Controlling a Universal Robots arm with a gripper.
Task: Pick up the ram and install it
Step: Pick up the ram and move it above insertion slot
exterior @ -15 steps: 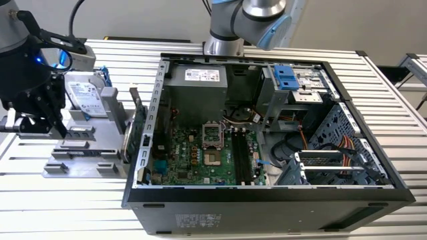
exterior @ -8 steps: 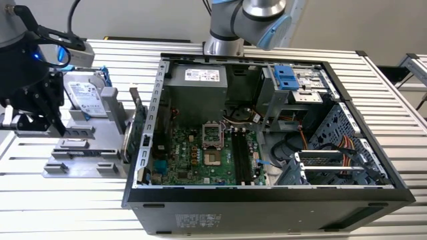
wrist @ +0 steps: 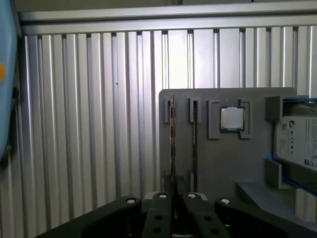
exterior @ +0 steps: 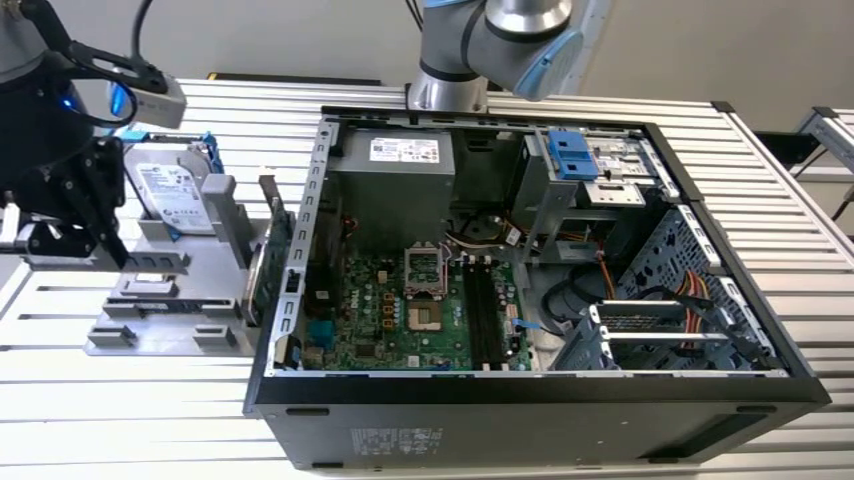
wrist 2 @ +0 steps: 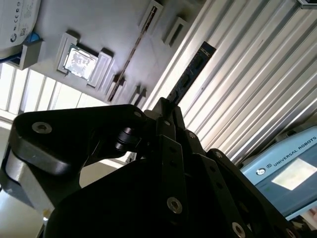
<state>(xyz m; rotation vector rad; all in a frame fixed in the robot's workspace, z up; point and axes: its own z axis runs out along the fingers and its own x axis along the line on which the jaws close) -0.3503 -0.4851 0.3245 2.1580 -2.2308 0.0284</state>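
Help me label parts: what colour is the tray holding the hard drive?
The tray is plain grey, clearest in the first wrist view.

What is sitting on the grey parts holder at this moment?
A processor chip in its recess, a hard drive at one end, a thin board standing in a slot. The gripper, holding the ram, covers part of the holder.

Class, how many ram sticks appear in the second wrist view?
2: the ram clamped in the gripper; a second stick standing in the gray holder. Others may be hidden.
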